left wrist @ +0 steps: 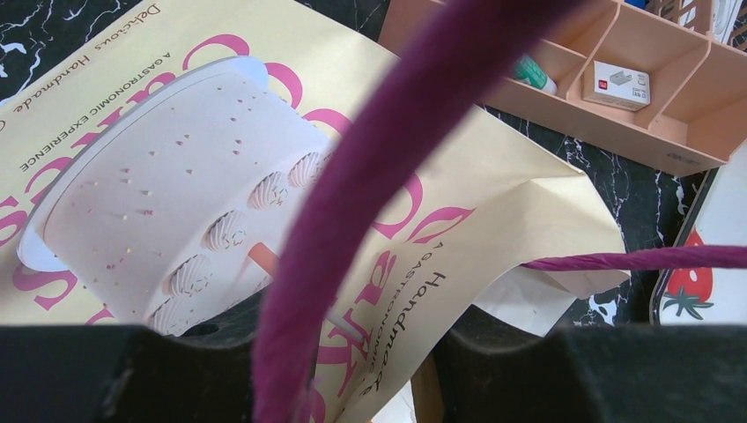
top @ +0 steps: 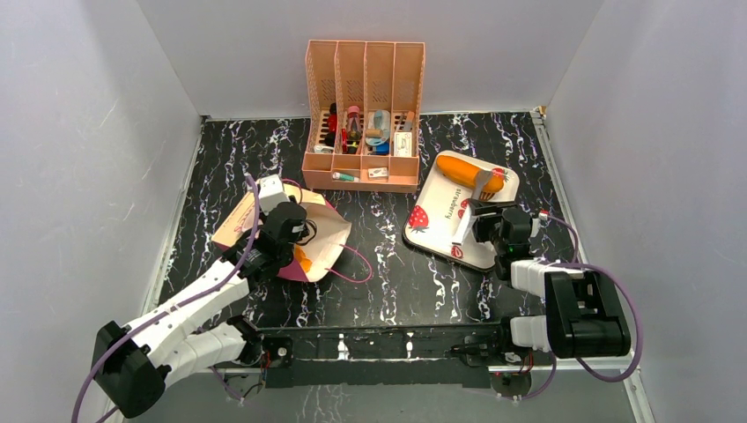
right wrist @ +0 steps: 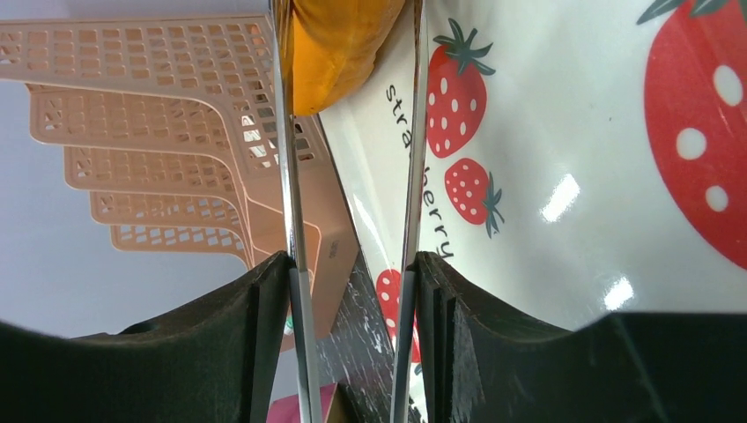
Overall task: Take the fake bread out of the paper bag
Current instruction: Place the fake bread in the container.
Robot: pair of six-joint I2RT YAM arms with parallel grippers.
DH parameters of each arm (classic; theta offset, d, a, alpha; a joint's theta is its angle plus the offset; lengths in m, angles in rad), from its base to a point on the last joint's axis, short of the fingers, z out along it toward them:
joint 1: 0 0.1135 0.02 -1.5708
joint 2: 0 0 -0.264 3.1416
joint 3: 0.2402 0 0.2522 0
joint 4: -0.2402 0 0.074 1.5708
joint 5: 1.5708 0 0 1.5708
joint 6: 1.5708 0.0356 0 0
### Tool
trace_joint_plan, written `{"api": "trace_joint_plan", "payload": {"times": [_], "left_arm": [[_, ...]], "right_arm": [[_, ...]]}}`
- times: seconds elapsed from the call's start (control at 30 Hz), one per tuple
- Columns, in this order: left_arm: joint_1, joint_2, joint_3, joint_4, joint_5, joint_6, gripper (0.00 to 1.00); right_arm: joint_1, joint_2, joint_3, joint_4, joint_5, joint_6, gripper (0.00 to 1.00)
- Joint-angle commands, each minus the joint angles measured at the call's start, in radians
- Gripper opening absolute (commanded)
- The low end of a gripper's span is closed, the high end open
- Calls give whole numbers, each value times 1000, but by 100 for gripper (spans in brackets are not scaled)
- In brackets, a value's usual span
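Observation:
The tan paper bag (top: 321,231) lies on its side at the left, its "Cakes" face (left wrist: 159,176) up. An orange piece of fake bread (top: 303,259) shows in its mouth. My left gripper (top: 284,231) (left wrist: 352,357) is part open at the bag's upper lip, with the pink cord handle (left wrist: 370,167) draped across the fingers. A smooth orange loaf (top: 465,170) (right wrist: 339,48) lies on the strawberry tray (top: 432,227) (right wrist: 573,176). My right gripper (top: 480,227) (right wrist: 352,273) is shut on metal tongs (right wrist: 287,176), and the loaf's end sits between the tong tips.
The peach organiser (top: 363,115) (left wrist: 634,97) (right wrist: 176,106) with small items stands at the back centre, close to the tray's far left corner. Grey walls enclose the black marbled table (top: 388,264) on three sides.

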Motion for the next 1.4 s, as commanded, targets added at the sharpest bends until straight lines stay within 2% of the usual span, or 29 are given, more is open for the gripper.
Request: {"api": "trace_joint_plan", "payload": {"times": [0.0,0.67,1.2,1.37], "left_arm": [[3,-28,25,-15,-5,-5,34],[3,-45,15,-12,-8,-1,35],[3,-46,16,-18,-3,1,35],[3,-39,22,-17,5,10,35]], "right_arm": [[-4,-72,-12,21,10,-8,49],[-4,-232,-41,-99,45,-44,50],[-3,-379,-72,-220,3,-90,48],[-4,-423,-63,-262,-65,-114,47]]}}
